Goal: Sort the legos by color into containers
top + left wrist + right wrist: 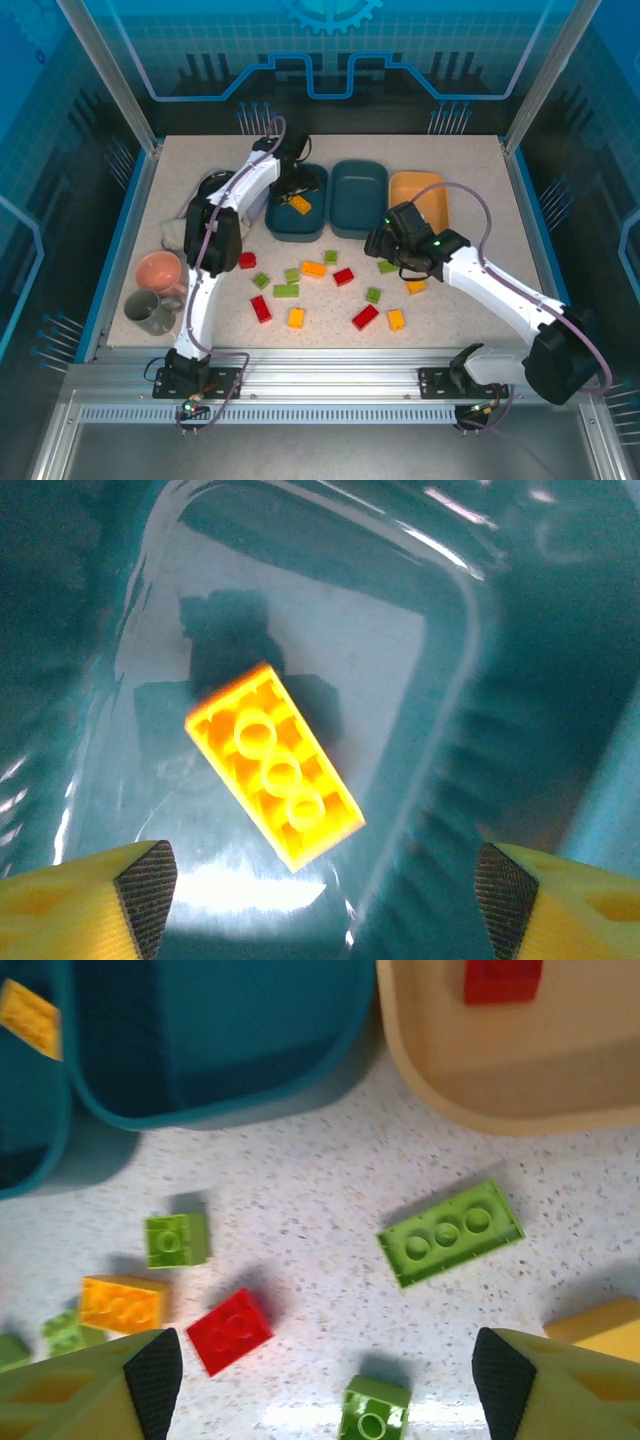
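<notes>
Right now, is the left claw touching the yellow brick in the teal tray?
Apart. The left wrist view shows the left gripper open, with bare teal tray between both pads and the yellow brick.

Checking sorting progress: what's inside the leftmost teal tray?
One orange-yellow brick lies in the leftmost teal tray. The left arm hides the tray's far end in the top view, so anything there is unseen.

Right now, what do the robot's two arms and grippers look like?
Both the left arm and right arm have white links with black joints and a greyish-purple cable looping alongside. Small green lights glow near the right wrist. The left gripper and right gripper have yellow fingers faced with black textured pads.
</notes>
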Robot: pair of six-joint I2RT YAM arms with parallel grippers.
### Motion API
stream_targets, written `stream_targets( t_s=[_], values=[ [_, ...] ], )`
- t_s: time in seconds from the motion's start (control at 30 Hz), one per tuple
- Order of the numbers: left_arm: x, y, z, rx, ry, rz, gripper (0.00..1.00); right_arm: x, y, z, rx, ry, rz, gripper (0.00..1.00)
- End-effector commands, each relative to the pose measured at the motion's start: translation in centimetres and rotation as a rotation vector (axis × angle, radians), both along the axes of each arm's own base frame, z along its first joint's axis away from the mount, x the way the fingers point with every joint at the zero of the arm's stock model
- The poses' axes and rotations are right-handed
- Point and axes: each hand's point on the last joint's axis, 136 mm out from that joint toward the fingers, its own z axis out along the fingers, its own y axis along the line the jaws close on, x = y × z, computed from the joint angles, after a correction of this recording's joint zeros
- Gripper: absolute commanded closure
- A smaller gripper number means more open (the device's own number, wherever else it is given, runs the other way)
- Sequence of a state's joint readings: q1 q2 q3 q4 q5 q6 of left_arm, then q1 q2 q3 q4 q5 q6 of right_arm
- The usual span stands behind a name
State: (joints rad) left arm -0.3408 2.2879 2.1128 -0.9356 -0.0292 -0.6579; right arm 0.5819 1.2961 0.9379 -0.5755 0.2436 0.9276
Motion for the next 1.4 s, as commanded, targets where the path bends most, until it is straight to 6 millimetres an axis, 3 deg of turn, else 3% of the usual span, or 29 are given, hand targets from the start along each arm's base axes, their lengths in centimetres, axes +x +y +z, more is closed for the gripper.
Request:
stream_targets(
  t_s=[0.0,0.13,0.33,0.5,0.77,1.37],
  values=[
    [-2.8,-1.7,8.9,-0.092,-0.170,-0.053,0.16,-0.1,-1.3,-3.0,-0.029,0.055,-0.168,0.18],
    [-7.8,-2.7,11.1,-0.200,-0.242,-0.106,0.14,0.7,-2.1,-4.9,-0.026,0.083,-0.301,0.14],
    [-15.7,-1.4,10.8,-0.275,-0.239,-0.104,0.13,1.3,-3.1,-7.1,-0.026,0.132,-0.440,0.14],
    [-19.3,0.6,10.9,-0.266,-0.248,-0.094,0.13,1.9,-3.4,-8.1,-0.038,0.143,-0.487,0.15],
    [-21.0,1.1,10.7,-0.290,-0.233,-0.086,0.13,2.9,-3.2,-9.0,-0.067,0.157,-0.517,0.20],
    [-20.9,0.7,10.9,-0.310,-0.239,-0.092,0.14,2.7,-3.0,-11.5,-0.117,0.246,-0.578,0.40]
  ],
)
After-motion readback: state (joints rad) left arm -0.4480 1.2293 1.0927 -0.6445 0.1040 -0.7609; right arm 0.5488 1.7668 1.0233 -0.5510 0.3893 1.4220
